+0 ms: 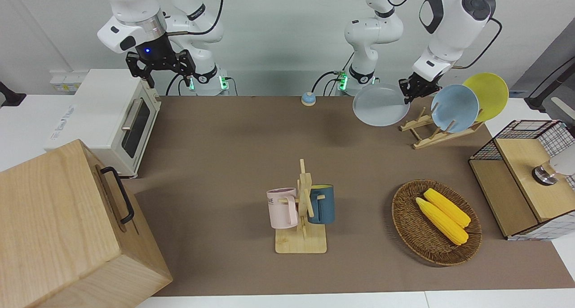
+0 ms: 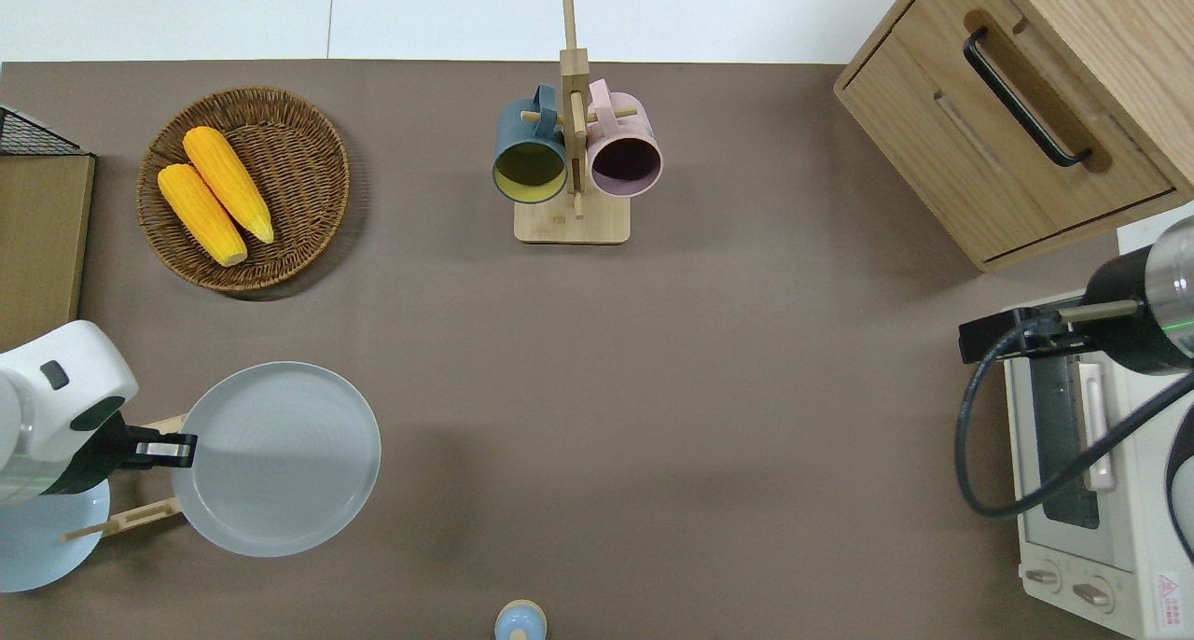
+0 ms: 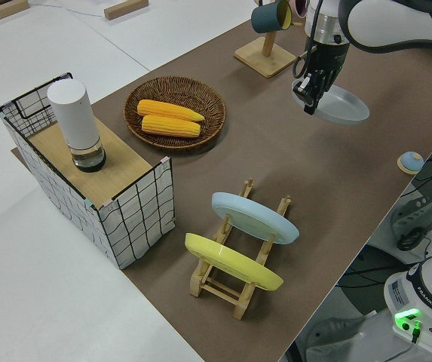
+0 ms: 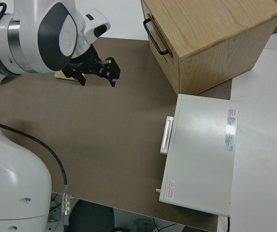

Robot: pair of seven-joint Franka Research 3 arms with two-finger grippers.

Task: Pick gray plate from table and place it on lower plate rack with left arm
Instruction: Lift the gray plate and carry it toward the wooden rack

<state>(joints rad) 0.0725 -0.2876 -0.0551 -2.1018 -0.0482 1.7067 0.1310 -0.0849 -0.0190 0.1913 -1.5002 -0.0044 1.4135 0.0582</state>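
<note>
Left hand (image 2: 168,450) clamped on the rim of the gray plate (image 2: 280,458), plate held level in the air, partly over the low end of the plate rack (image 1: 424,130), right arm parked, its hand (image 1: 160,68) spread open

A robotics lab staged as a kitchen: two white arms bolted at a brown-covered table (image 1: 224,133), plain white walls, loose cables. Kitchen props dress it: a toaster oven (image 1: 110,119), a mug stand (image 1: 302,209), a basket of corn (image 1: 435,222) and a plate rack (image 1: 442,130).
</note>
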